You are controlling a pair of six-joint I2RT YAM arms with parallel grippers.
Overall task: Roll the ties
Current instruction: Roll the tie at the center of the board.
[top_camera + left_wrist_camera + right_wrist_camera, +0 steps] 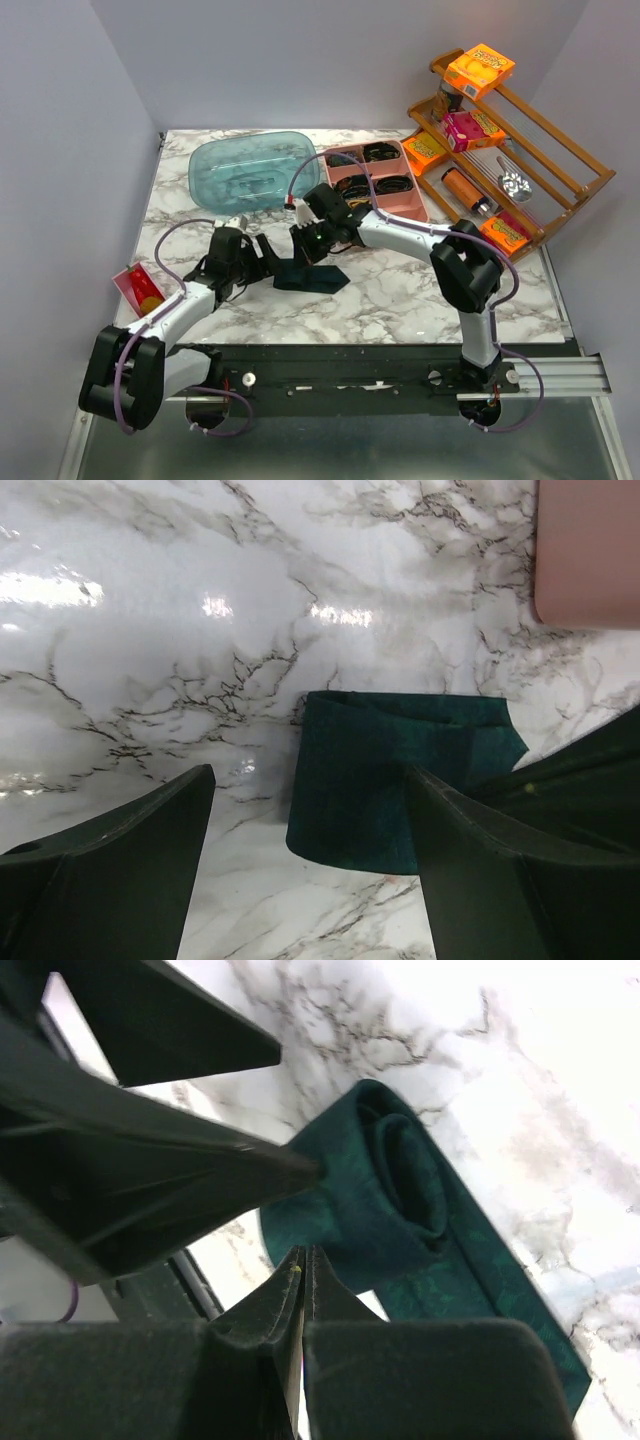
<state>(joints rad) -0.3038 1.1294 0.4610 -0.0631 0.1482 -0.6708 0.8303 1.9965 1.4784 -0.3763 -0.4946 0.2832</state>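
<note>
A dark teal-green tie [310,277] lies on the marble table, partly rolled into a coil with a flat tail running off it. In the left wrist view the coil [390,780] stands just ahead of my left gripper [308,780], which is open, its right finger beside the coil. In the right wrist view the tie [400,1190] shows its rolled centre and its tail toward the lower right. My right gripper [303,1252] is shut, tips just above the coil's near edge, nothing seen between them. In the top view the left gripper [262,255] and right gripper [305,242] flank the tie.
A pink compartment tray [392,205] holding several dark coiled ties stands behind the right arm; its corner shows in the left wrist view [590,560]. A clear blue tub [250,172] sits at the back left. A wooden rack [540,150] with boxes stands at the right. A red packet [140,287] lies at the left edge.
</note>
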